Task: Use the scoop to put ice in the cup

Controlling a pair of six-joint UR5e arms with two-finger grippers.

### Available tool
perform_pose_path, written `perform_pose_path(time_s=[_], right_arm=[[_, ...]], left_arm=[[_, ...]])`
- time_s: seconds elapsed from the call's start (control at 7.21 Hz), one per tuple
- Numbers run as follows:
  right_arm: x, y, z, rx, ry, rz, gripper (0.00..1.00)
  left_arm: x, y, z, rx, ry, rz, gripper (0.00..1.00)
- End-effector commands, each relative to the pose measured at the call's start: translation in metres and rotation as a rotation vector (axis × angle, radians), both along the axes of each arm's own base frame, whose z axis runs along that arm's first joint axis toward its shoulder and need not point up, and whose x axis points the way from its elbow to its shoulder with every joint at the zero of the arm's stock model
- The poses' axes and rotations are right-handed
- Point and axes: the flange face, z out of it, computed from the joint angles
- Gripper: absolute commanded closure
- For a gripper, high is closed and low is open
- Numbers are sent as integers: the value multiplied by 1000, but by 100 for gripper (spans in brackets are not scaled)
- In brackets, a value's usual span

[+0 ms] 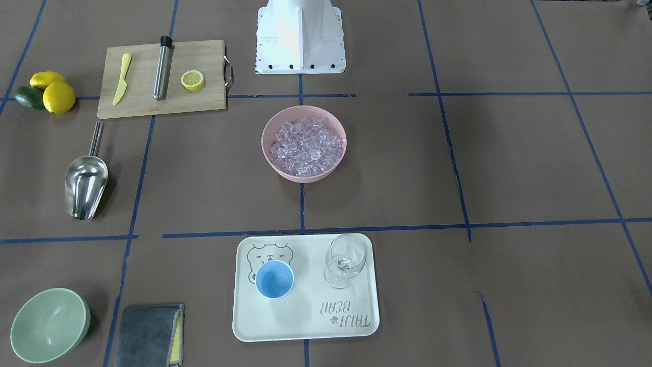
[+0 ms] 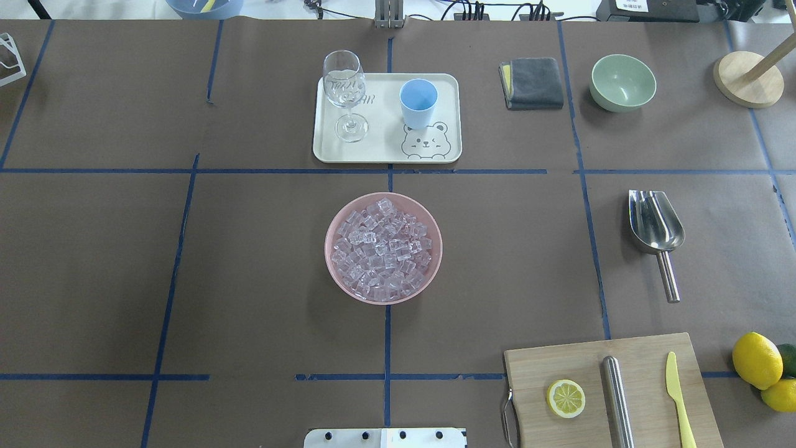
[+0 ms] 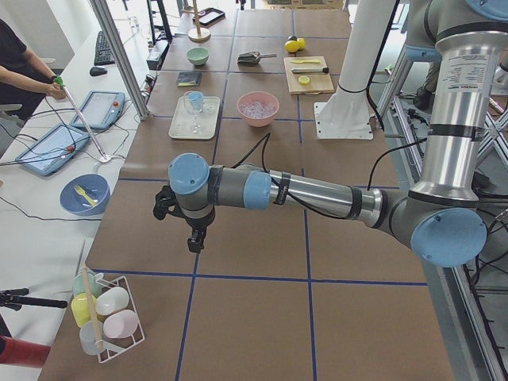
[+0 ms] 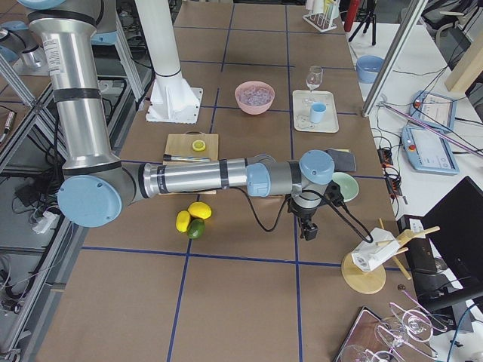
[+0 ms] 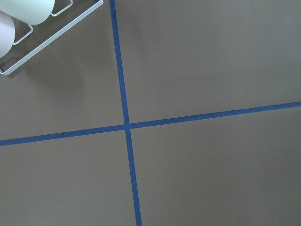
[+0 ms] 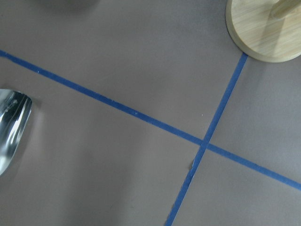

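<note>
The ice (image 2: 382,249) fills a pink bowl (image 2: 329,249) at the table's middle. The light-blue cup (image 2: 418,102) stands upright on a cream tray (image 2: 385,152) beyond the bowl. The steel scoop (image 2: 656,227) lies flat on the table at the robot's right, handle toward the robot; its rim shows in the right wrist view (image 6: 10,127). My left gripper (image 3: 194,242) hangs over bare table far to the left of the bowl. My right gripper (image 4: 309,230) hangs over the table beyond the scoop. Both show only in side views, so I cannot tell whether they are open or shut.
A wine glass (image 2: 343,87) shares the tray. A green bowl (image 2: 623,82), a grey cloth (image 2: 532,83) and a wooden stand (image 2: 748,78) sit at the far right. A cutting board (image 2: 612,392) holds a lemon half, steel tube and yellow knife. Lemons (image 2: 756,359) lie beside it.
</note>
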Motion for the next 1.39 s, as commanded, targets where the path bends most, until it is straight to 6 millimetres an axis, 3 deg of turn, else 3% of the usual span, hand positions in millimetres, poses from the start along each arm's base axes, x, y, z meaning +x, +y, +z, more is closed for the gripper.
perform_pose_path(time_s=[0.0, 0.28, 0.42, 0.83, 0.97, 1.25], right_arm=[[-2, 36, -6, 20, -53, -4, 0], [-9, 46, -9, -42, -179, 18, 0], [-12, 48, -18, -50, -223, 31, 0], [-30, 47, -36, -86, -262, 58, 0], [-35, 49, -39, -107, -264, 68, 0], [-56, 52, -43, -143, -260, 55, 0]], left_arm=[[100, -3, -64, 165, 19, 187, 0], [194, 8, -108, 420, 84, 358, 0], [254, 21, -137, 640, 162, 457, 0], [403, 54, -183, 1016, 388, 648, 0], [443, 66, -204, 1066, 403, 666, 0], [490, 97, -214, 1168, 383, 633, 0]])
